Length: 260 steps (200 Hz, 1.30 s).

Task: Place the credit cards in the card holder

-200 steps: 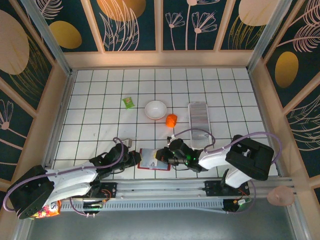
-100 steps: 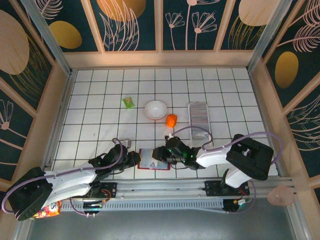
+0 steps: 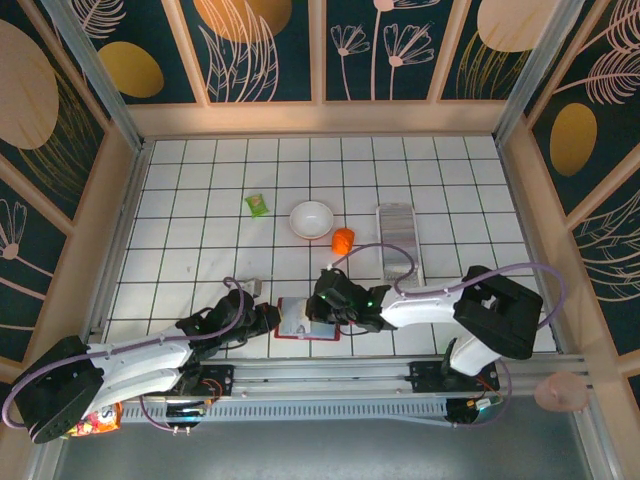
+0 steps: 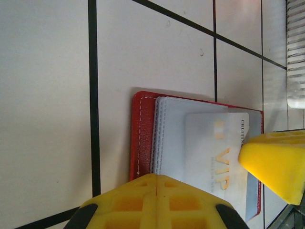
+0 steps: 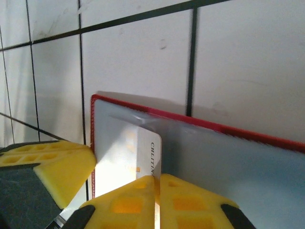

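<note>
The light, stiff, likely slippery credit card (image 5: 138, 152) is gripped edgewise in the right claw (image 5: 156, 191), above the card holder (image 5: 248, 167) and beside the clenched left claw (image 4: 155, 195).

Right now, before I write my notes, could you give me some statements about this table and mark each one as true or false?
1. The card holder lies open on the table. True.
2. A card with gold VIP lettering lies on its pale inside. True.
3. The orange object sits in the white bowl. False: it is on the table, beside the bowl.
4. The clear tray has nothing in it. True.
5. The left gripper hovers by the green packet. False: it is at the card holder's left edge, shut.
</note>
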{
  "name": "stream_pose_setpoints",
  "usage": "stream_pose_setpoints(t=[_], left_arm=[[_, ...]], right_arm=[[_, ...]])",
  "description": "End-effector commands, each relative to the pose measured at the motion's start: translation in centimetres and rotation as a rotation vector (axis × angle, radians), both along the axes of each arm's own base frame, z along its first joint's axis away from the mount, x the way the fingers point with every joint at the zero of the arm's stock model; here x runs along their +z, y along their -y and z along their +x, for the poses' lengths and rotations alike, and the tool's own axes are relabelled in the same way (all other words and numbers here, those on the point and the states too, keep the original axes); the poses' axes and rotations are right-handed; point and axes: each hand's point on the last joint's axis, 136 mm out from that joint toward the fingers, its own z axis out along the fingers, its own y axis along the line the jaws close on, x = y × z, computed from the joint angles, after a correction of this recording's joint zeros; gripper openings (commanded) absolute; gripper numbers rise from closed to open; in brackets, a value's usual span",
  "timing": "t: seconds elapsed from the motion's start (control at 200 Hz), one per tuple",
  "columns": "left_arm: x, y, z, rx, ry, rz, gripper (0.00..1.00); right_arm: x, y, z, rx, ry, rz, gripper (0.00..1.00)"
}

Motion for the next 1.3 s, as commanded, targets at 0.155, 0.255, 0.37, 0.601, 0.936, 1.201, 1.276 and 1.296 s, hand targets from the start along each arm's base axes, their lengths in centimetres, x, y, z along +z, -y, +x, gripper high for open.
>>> stream_pose_setpoints(t=[0.155,0.255,0.37,0.601,0.936,1.201,1.276,1.296], left_arm=[[-1.0,-0.7,-0.8,0.003,-0.034,0.010,0.05],[-1.0,-0.7,-0.8,0.004,-0.034,0.005,0.05],[-0.7,-0.5,-0.8,0.005,-0.032,-0.012,0.05],[-0.3,-0.5,-0.6,0.004,-0.020,-0.011,0.07],[0.0,-0.1,-0.5,-0.004,-0.015,-0.015,0.10],[-0.3,-0.3,-0.6,-0.006,-0.021,-0.008,0.12],[-0.3,-0.3,-0.6,-0.004,-0.022,-0.008,0.12],[-0.3,-0.3,-0.6,-0.004,-0.022,-0.009,0.12]], right_arm=[[0.2,-2.1,0.2,0.033,0.033,-0.030,0.06],[0.2,-2.5,0.4,0.022,0.032,-0.023,0.07],[0.5,-2.4,0.5,0.018,0.036,-0.021,0.14],[1.7,-0.1,1.0,-0.020,0.094,-0.093,0.28],[1.2,3.6,-1.7,-0.083,0.064,-0.160,0.38],[-1.2,4.9,-3.1,-0.104,0.033,-0.253,0.39],[-1.5,5.1,-3.0,-0.110,0.036,-0.275,0.40],[-1.6,5.1,-3.0,-0.109,0.037,-0.280,0.40]])
